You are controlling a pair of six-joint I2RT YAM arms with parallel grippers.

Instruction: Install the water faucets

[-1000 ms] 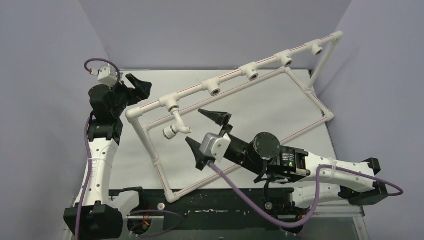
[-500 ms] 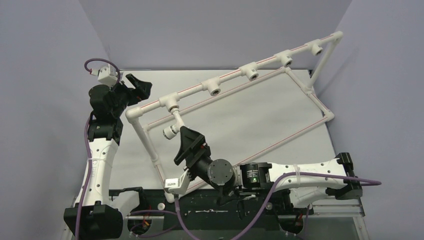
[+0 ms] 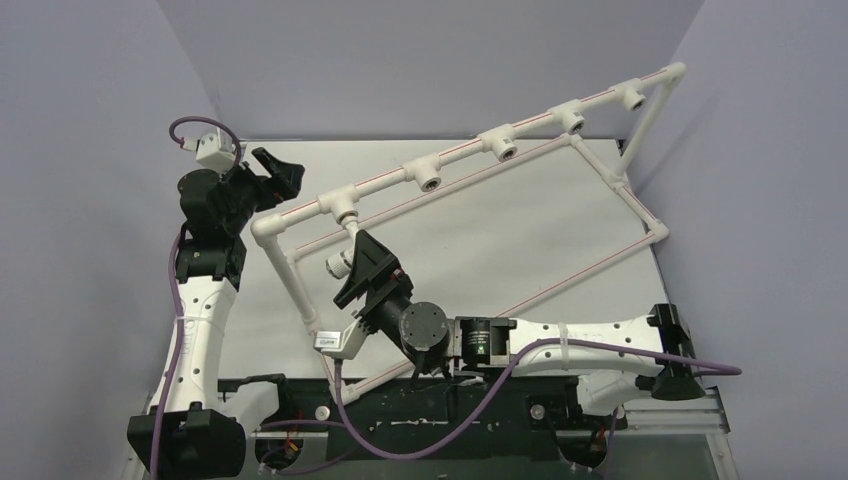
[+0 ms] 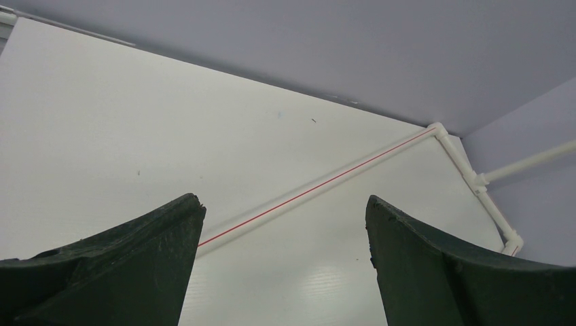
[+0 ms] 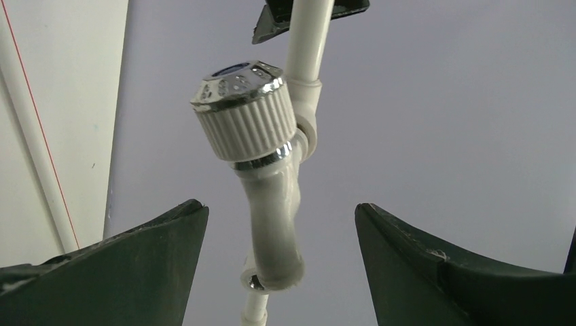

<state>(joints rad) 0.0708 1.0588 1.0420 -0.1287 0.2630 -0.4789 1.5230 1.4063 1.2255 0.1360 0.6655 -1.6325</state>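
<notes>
One white water faucet [image 3: 341, 262] hangs from the leftmost tee of the white pipe frame [image 3: 460, 150]. In the right wrist view its ribbed knob with a chrome cap and blue centre [image 5: 244, 112] points up-left, and the spout [image 5: 275, 224] curves down. My right gripper [image 3: 355, 272] is open, and the spout shows in the gap between its dark fingers [image 5: 156, 251] without touching them. My left gripper [image 3: 285, 172] is open and empty at the frame's back left corner. Its fingers [image 4: 136, 258] face the bare white table.
Further along the upper pipe sit three tee sockets [image 3: 428, 180], [image 3: 503, 148], [image 3: 574, 120], with an end socket [image 3: 633, 97] by the right upright. A red-striped pipe [image 4: 326, 183] lies on the table ahead of the left gripper. Purple walls close in behind and on both sides.
My right arm has swung left and rolled its wrist, bringing its open jaws from right of the faucet to either side of it. The left arm has not moved.
</notes>
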